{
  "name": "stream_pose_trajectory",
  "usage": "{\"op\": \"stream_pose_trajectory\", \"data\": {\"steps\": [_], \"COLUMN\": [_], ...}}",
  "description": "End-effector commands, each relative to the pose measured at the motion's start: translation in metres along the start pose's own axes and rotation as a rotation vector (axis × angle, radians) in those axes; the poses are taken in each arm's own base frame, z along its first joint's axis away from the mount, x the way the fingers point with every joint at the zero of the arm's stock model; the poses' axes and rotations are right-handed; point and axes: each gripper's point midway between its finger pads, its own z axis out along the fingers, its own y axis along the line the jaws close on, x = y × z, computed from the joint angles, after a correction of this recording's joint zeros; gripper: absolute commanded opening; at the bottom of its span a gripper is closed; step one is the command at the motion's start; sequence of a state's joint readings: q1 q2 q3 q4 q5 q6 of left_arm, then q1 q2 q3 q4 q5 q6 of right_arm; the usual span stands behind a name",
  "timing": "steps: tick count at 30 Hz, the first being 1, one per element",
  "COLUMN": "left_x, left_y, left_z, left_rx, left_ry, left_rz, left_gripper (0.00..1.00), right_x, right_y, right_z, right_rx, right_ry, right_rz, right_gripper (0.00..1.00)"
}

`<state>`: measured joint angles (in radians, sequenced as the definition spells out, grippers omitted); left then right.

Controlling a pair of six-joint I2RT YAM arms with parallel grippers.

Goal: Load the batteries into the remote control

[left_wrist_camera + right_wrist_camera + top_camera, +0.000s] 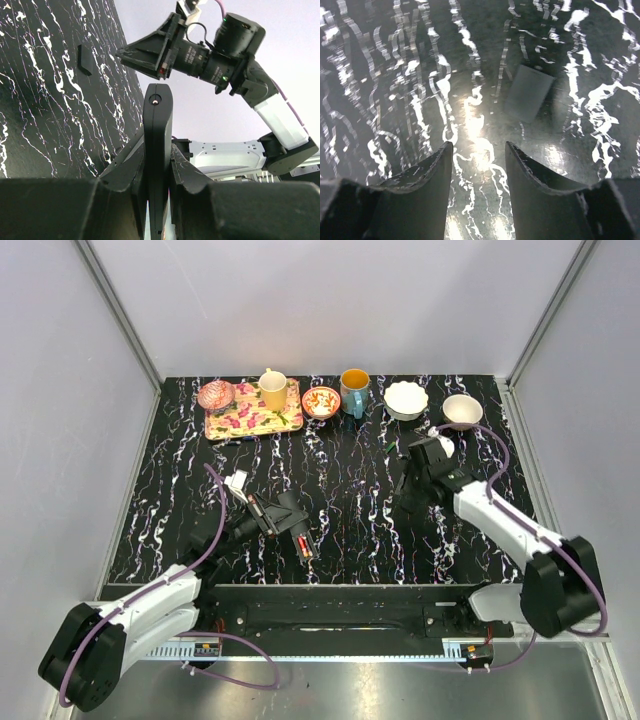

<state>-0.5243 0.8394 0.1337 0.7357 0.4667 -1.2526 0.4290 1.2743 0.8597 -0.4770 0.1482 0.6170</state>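
Observation:
My left gripper is shut on the remote control, a slim black bar with a small red mark near its free end, held above the table's near middle. In the left wrist view the remote control stands edge-on between the two fingers. My right gripper hangs open just over the marbled table with nothing between its fingers. A small flat dark rectangular piece lies on the table just ahead of it. No battery shows on its own in any view.
Along the far edge stand a floral tray with a pink bowl and a yellow cup, a red patterned bowl, a blue mug and two white bowls. Grey walls enclose the table.

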Motion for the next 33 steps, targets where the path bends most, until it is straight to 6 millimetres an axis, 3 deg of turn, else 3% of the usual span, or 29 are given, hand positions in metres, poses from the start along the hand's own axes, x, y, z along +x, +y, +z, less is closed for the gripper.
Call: {"op": "stream_pose_trajectory", "data": {"steps": [1,5,7,8,9,12,18,26,33], "left_x": [-0.006,-0.005,-0.005,-0.005,-0.005,-0.004,-0.003,-0.003,-0.002], "left_y": [-0.023,-0.024,-0.026,-0.026,-0.028,-0.03,-0.031,-0.031,-0.027], "left_z": [0.0,-0.001,-0.001,-0.002,-0.002,-0.003,-0.004,-0.004,-0.002], "left_rx": [0.09,0.1,0.11,0.112,0.119,0.126,0.133,0.127,0.115], "left_ry": [-0.017,-0.016,-0.016,-0.015,-0.014,-0.011,-0.007,-0.004,0.001], "left_rz": [0.041,0.04,0.041,0.039,0.042,0.039,0.045,0.049,0.048], "left_gripper": [0.0,0.0,0.0,0.0,0.0,0.0,0.0,0.0,0.0], "right_x": [-0.003,0.01,0.01,0.013,0.012,0.01,0.012,0.018,0.023], "right_y": [-0.038,-0.045,-0.039,-0.038,-0.036,-0.033,-0.036,-0.06,-0.067], "right_z": [0.014,0.034,0.04,0.044,0.046,0.051,0.065,0.082,0.091], "right_rx": [0.297,0.405,0.396,0.403,0.401,0.407,0.449,0.513,0.506], "right_ry": [-0.016,0.042,0.057,0.07,0.071,0.069,0.084,0.111,0.147], "right_rz": [0.13,0.209,0.227,0.245,0.254,0.282,0.253,0.253,0.225], "right_gripper": [0.51,0.53,0.56,0.61,0.72,0.83,0.81,0.72,0.66]}}
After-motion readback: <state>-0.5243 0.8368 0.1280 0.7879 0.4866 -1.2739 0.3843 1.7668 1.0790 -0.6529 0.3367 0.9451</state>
